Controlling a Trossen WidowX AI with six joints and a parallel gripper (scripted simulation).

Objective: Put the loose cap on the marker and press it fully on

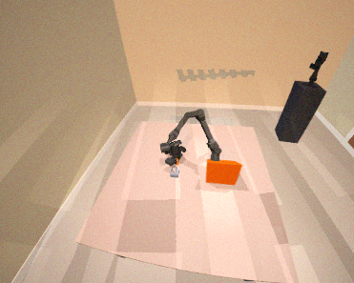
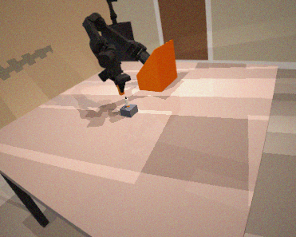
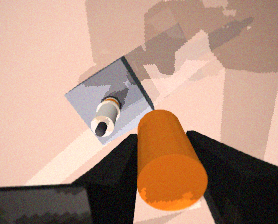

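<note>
The grey-blue holder block (image 1: 174, 174) (image 2: 129, 111) (image 3: 82, 94) stands on the table. The white marker (image 2: 126, 101) (image 3: 107, 113) stands upright in it, its dark tip bare and pointing up. My gripper (image 2: 121, 88) (image 3: 161, 139) is shut on the orange cap (image 1: 177, 162) (image 2: 119, 91) (image 3: 170, 155). The cap is held above the table, higher than the marker's tip and off to one side of it. In the wrist view the marker is left of the cap and the two are apart. The cap's lower opening is not visible.
A large orange block (image 1: 223, 172) (image 2: 159, 69) stands on the table (image 1: 150, 225) (image 2: 205, 143) beside the arm's base. A dark pedestal (image 1: 300, 112) with another small arm on it stands beyond the table. Patchy shadows fall across the table.
</note>
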